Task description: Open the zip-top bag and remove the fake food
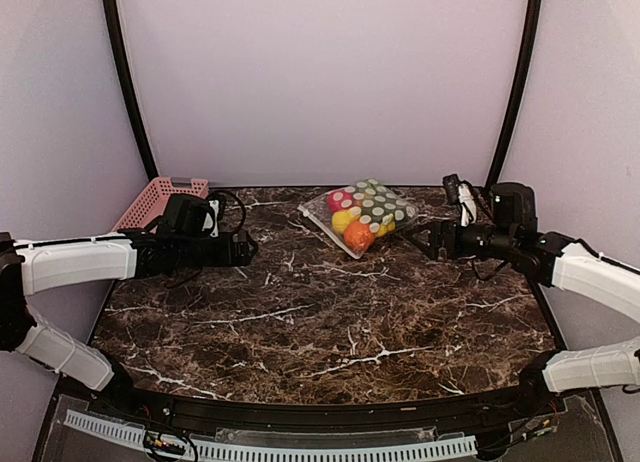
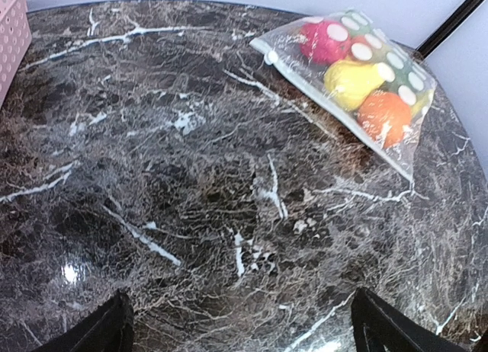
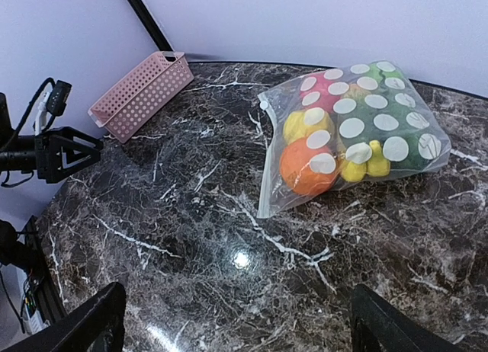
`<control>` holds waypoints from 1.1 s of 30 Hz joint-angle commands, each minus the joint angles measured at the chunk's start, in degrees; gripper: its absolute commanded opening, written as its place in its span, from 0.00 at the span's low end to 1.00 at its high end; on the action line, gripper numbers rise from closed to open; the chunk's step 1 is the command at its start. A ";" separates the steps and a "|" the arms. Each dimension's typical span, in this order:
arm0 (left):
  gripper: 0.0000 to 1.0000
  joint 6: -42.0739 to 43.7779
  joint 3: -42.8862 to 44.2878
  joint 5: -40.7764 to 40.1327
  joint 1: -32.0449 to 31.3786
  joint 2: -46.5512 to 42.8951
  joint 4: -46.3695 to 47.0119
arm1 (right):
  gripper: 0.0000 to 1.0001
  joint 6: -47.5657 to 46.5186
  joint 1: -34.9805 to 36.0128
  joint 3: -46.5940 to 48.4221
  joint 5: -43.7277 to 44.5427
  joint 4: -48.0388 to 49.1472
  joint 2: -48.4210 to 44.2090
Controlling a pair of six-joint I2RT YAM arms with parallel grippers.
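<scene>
The zip-top bag lies flat at the back middle of the marble table, its green dotted face up. Inside it show a magenta-red ball, a yellow fruit, an orange ball and small yellow pieces. The bag also shows in the left wrist view and the right wrist view. My left gripper is open and empty, left of the bag and apart from it. My right gripper is open and empty, just right of the bag, not touching it.
A pink slotted basket stands at the back left corner, behind my left arm; it also shows in the right wrist view. Curved black frame bars rise at both back corners. The table's front edge runs by the arm bases.
</scene>
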 commanded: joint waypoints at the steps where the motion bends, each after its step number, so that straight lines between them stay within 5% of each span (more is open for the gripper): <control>1: 0.99 -0.05 -0.80 -0.24 0.05 -3.11 2.17 | 0.99 -7.14 0.07 8.02 2.49 -1.07 4.64; 12: 0.99 -0.38 -0.15 -1.89 0.01 -4.83 -0.57 | 0.99 -17.19 4.50 23.53 9.56 -1.99 24.46; 33: 0.99 -0.03 -1.68 -0.98 0.18 -5.75 2.30 | 0.83 -39.29 20.99 50.67 39.58 -3.29 60.21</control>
